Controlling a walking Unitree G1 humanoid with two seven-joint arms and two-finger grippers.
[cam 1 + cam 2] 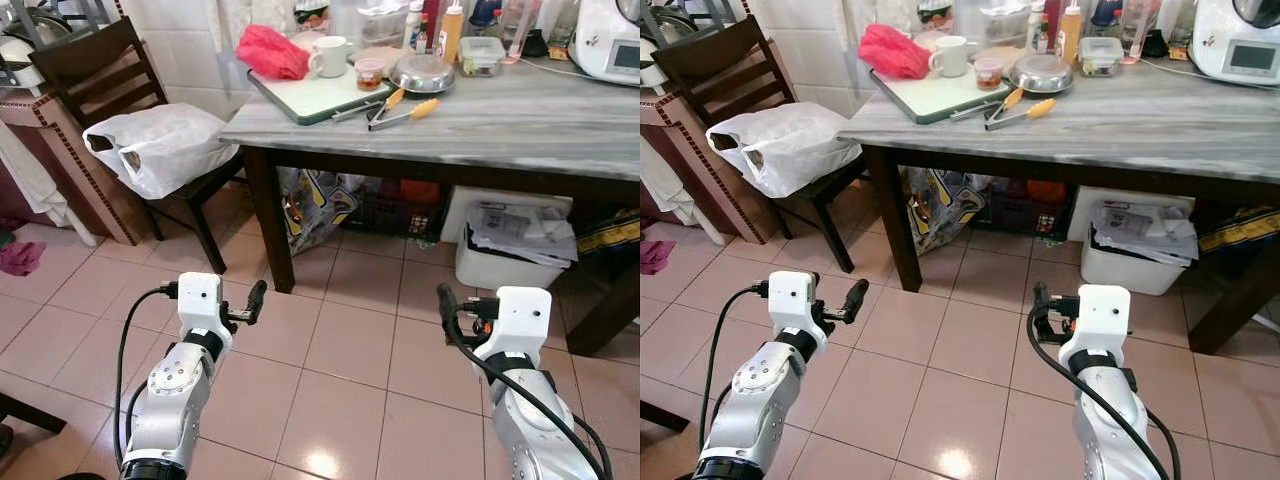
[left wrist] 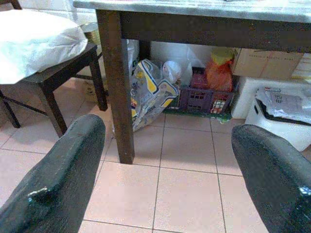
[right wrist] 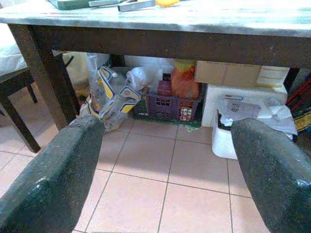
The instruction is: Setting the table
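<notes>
Hovering low before the table [image 1: 520,120], left claw [image 1: 256,300] and right claw [image 1: 447,303] (seemingly level) gape released.

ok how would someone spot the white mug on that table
On the grey marble-look table, look to the pale green cutting board at its far left corner. The white ceramic mug stands at the board's back edge, right of the crumpled red bag; it has a handle.

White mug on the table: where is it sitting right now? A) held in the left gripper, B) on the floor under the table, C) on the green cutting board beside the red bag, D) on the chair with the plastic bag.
C: the white mug stands on the cutting board, next to the red bag.
</notes>
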